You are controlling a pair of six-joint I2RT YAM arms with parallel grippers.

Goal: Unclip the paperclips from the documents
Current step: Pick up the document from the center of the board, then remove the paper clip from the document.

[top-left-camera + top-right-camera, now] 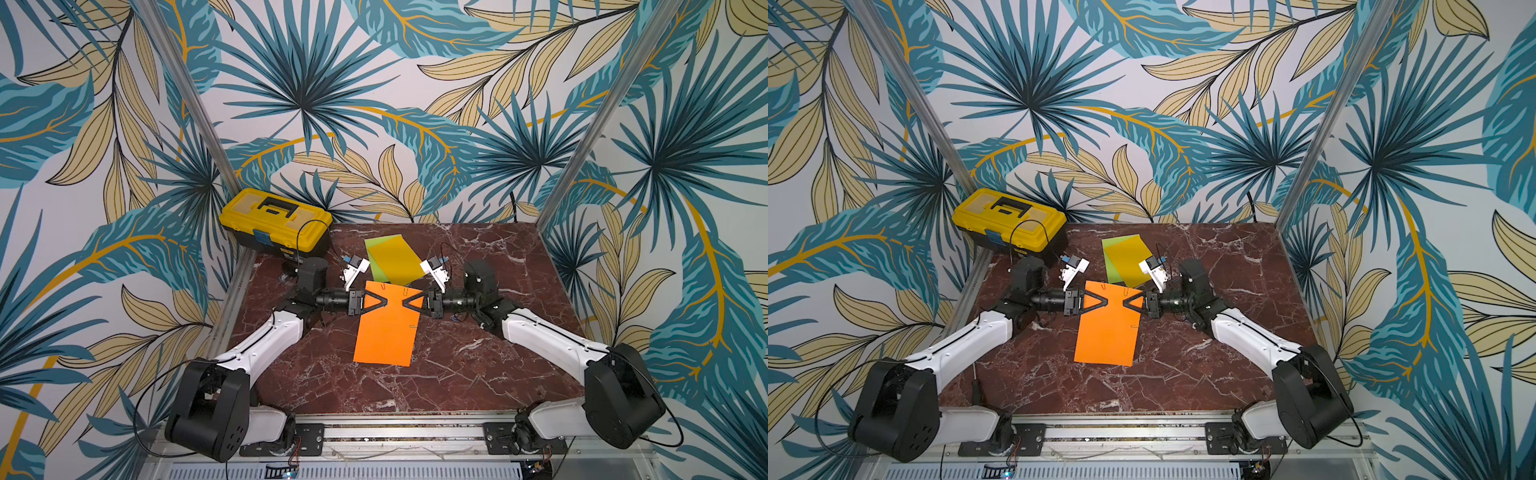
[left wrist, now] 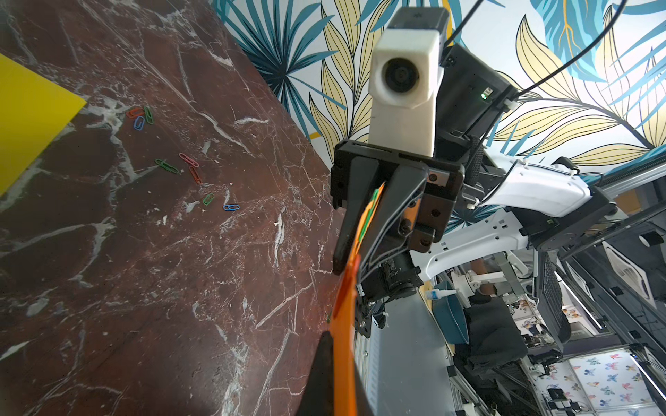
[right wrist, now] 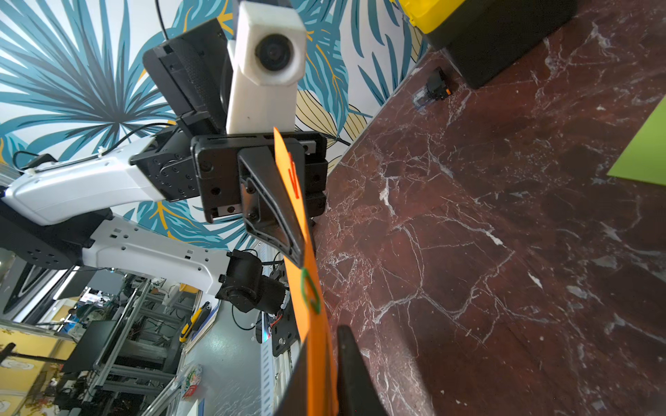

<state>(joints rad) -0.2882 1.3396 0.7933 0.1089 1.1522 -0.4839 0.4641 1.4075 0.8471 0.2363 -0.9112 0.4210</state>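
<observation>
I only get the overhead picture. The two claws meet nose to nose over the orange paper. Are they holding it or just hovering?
Observer: The left one is. The right wrist view shows the orange sheet pinched between the fingers of the left gripper.
Operator: I see tiny marks near its far edge. Paperclips?
Observer: Yes. Up close, a red paperclip sits beside that gripper's finger and a green paperclip just past its tip.
Operator: Are any lying loose?
Observer: Yes. The left wrist view shows loose paperclips, red, green and blue, scattered on the marble table.
</observation>
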